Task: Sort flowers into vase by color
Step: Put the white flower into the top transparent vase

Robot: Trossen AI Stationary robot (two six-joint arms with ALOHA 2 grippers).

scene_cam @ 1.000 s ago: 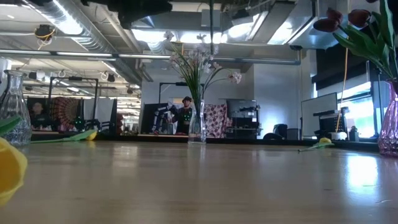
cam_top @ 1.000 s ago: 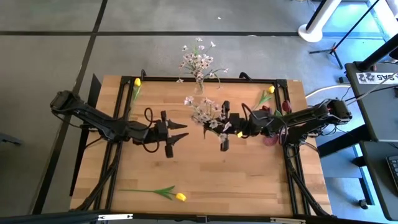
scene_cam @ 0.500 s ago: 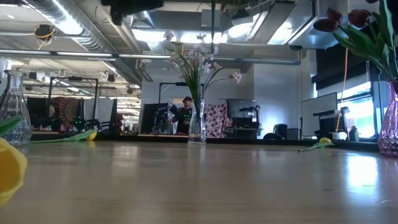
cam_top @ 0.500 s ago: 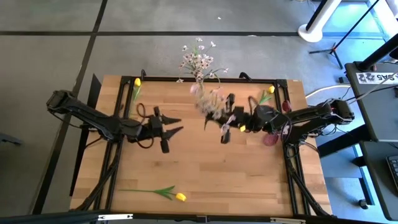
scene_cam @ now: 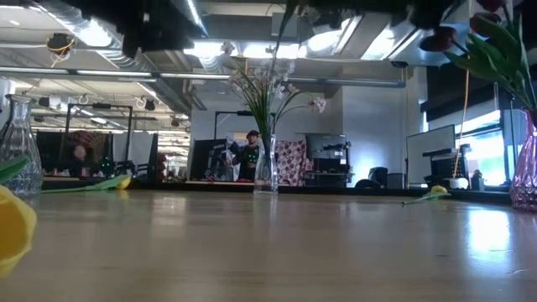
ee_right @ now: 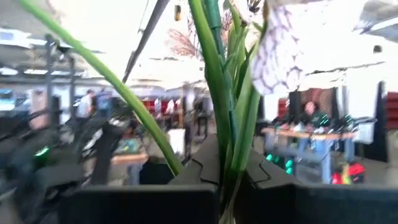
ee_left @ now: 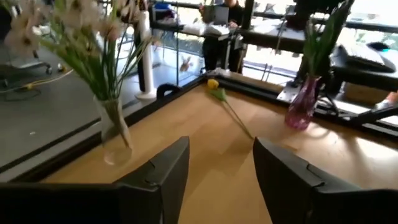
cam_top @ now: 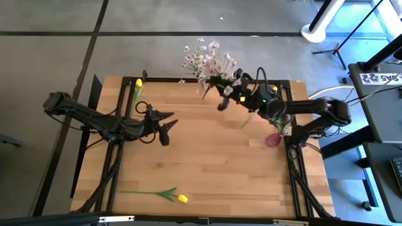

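floor: grey concrete (dark seams) | ceiling lights: bright | window: daylit

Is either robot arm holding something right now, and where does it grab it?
The right pincer pinches a spray of pale blossoms by its green stems. The left pincer is open and holds nothing.

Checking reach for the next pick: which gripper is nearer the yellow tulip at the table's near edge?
Left. The left gripper hovers mid-table well back from the yellow tulip; the right gripper is beyond, by the far edge.
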